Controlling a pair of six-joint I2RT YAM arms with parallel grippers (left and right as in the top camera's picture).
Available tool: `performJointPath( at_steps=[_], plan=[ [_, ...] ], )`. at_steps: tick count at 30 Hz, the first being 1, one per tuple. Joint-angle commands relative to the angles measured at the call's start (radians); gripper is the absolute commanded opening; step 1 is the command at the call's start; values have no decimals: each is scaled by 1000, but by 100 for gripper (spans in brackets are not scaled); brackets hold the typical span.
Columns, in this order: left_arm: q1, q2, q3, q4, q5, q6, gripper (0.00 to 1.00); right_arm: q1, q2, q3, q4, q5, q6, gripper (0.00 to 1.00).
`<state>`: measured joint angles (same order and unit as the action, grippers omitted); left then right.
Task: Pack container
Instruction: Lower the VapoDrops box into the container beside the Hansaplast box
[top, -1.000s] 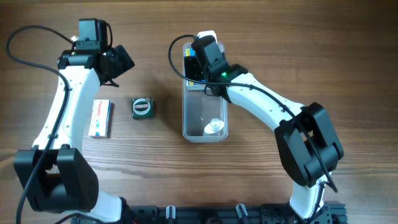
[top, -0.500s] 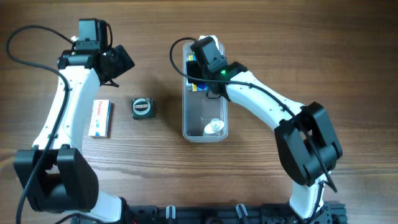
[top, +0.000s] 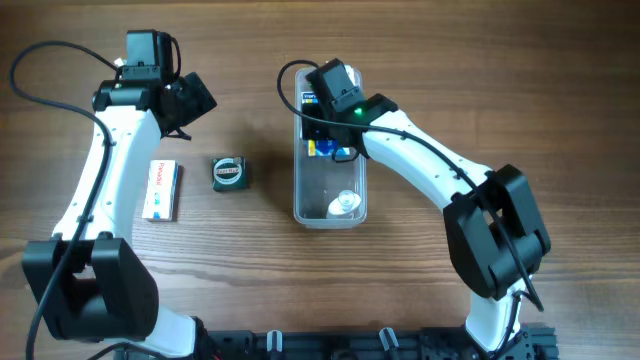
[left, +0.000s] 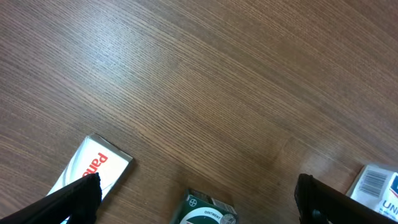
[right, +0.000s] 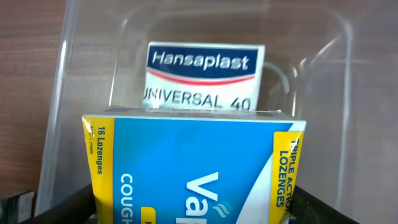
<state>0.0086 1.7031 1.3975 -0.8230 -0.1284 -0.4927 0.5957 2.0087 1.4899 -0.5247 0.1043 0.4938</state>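
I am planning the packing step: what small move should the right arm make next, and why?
Probably lower the lozenge box onto the container floor: the right claw grips it between the clear walls, with the Hansaplast box just beyond.

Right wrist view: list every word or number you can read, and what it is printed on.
"Hansaplast": white box
"UNIVERSAL 40": same white box
"16 Lozenges", "COUGH", "LOZENGES": blue-and-yellow box
"Va", "TRIPLE": blue-and-yellow box, rest cut off
Small print beside "16 Lozenges": too small to read
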Motion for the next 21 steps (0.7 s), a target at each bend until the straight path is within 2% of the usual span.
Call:
performJointPath(
  at_steps=[1,7,15,18,21],
  plan=[
    [5,-20,8,-1,9,-14,100,36,-5,24,-15,-17,31,79],
    [5,-20,8,-2,9,-14,100,100,-6,24,-57,105,30,79],
    [5,-20,8,-1,9,-14,100,108,-6,24,-137,109,34,79],
    [5,-20,8,-1,9,-14,100,108,-6,24,-142,109,33,73],
    [5,-20,8,-1,9,-14,100,108,-6,24,-153,108,32,72]
  ],
)
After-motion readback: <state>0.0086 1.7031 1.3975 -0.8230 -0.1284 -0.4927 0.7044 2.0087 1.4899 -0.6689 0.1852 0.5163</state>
